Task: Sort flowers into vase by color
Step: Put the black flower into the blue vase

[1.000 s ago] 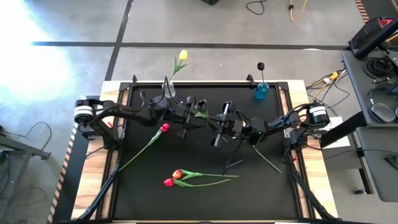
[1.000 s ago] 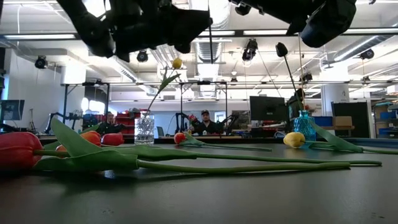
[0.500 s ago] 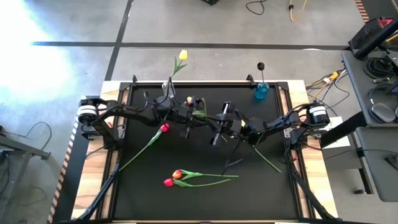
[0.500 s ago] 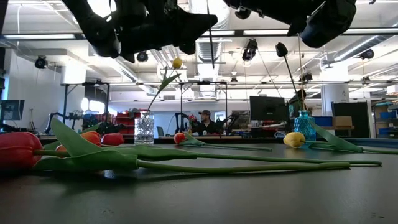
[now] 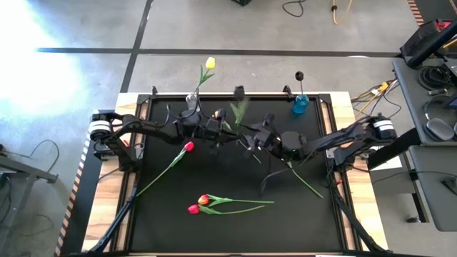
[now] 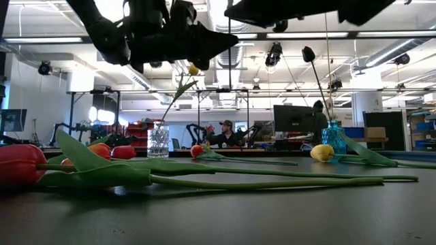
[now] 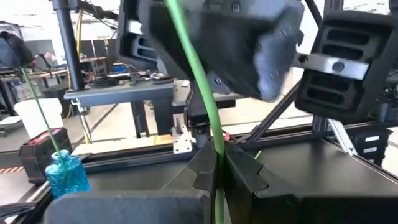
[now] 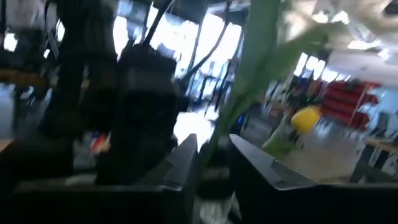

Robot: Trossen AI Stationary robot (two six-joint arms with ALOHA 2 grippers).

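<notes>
One green stem pinched by both pincers above the surface

The left pincer (image 7: 214, 171) is closed tightly on a thin green stem (image 7: 198, 74). The right pincer (image 8: 213, 163) is nearly closed around the same stem. Both are held mid-surface (image 5: 214, 228), raised. Red tulips (image 5: 203, 205) lie near the front edge; a yellow tulip (image 5: 209, 64) stands in the clear vase (image 5: 191, 96).

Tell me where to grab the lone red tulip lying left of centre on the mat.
Take the red tulip at the middle of its stem, coming straight down from above, jaws set across it. It lies flat and diagonal on the mat, apart from the other flowers; the head looks crushable.
</notes>
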